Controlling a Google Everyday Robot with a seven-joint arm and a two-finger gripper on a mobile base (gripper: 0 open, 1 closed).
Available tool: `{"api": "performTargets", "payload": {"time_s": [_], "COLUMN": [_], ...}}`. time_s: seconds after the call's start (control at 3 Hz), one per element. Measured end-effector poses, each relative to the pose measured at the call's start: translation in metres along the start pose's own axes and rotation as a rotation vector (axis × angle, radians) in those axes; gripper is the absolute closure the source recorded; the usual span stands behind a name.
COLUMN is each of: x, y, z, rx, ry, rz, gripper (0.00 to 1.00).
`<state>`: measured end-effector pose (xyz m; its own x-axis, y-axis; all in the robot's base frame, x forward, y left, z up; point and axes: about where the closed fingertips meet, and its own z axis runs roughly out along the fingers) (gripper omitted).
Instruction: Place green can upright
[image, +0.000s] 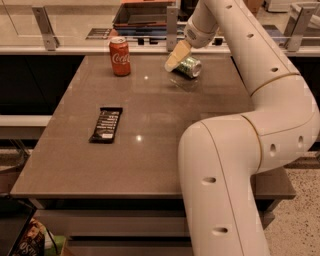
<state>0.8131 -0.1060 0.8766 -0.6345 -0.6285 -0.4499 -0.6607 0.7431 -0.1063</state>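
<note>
Jaws at the green can, far end of the surface

Jaws hang low over the far part of the brown surface (150, 165), at the end of the pale arm (260, 125) that rises from the near right and bends over toward the back. One pale jaw shows, slanting down and to the camera's left. Its lower end is beside the green can (190, 66). The other jaw is hidden, so whether they are spread or pinching the can cannot be told.

The green can sits just to the camera's right of the visible jaw. It is not upright: it lies tilted, with a silver end turned toward the right. A dim reflection of it shows on the surface just nearer the camera than the jaws. Whether the can rests on the surface or is held just off it cannot be told.

A red Coca-Cola can (120, 56) stands upright to the camera's left of the jaws, apart from them and at about the same depth. A dark chocolate bar (106, 124) lies flat well nearer the camera than the jaws and further left. Behind the jaws, past the far edge, sits a dark tray (145, 15).
</note>
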Motion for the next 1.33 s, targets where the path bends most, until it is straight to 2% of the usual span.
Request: {"api": "performTargets", "payload": {"time_s": [0.67, 1.33], "x": [0.002, 0.001], "y": [0.000, 0.004], "z": [0.016, 0.025], "rx": [0.021, 0.018], "ry": [0.056, 0.076], "rz": [0.014, 0.005], "gripper": [0.00, 0.00]}}
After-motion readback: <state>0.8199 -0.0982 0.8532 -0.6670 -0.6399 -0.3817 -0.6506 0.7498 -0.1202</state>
